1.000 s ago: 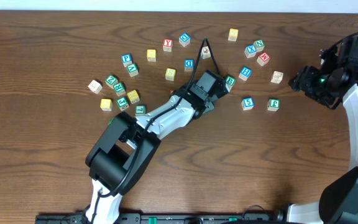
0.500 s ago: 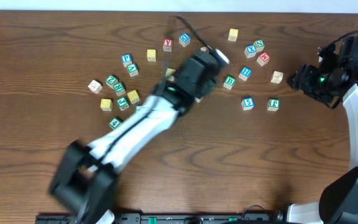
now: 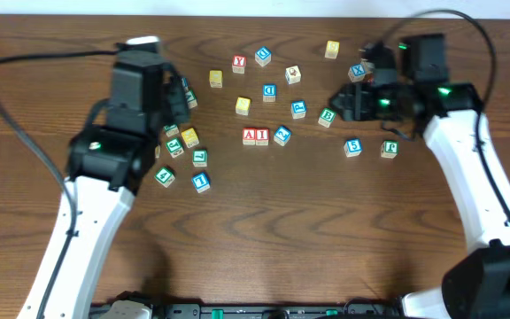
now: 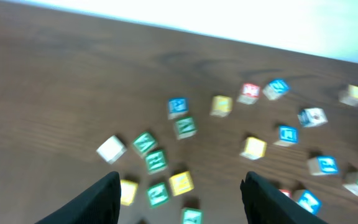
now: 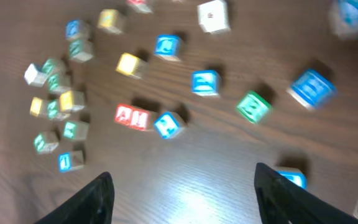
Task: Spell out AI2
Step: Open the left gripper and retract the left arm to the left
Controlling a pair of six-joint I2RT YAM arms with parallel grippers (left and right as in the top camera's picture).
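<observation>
Red A cube (image 3: 249, 136) and red I cube (image 3: 261, 136) are sitting side by side, touching, pretty much mid-counter (image 3: 326, 248). A blue cube (image 3: 282, 135) is just to the right of the I, turned a bit off square. I think that's the 2, but the marking's too small and blurry to read for sure. The left hand (image 4: 180, 180) is up over the bunch of green and yellow cubes (image 3: 180, 142) on the left, fingers spread with nothing in them. The right hand (image 5: 184, 173) hangs over the right-side scatter, also spread wide and holding nothing. Both wrist views are motion-blurred.
</observation>
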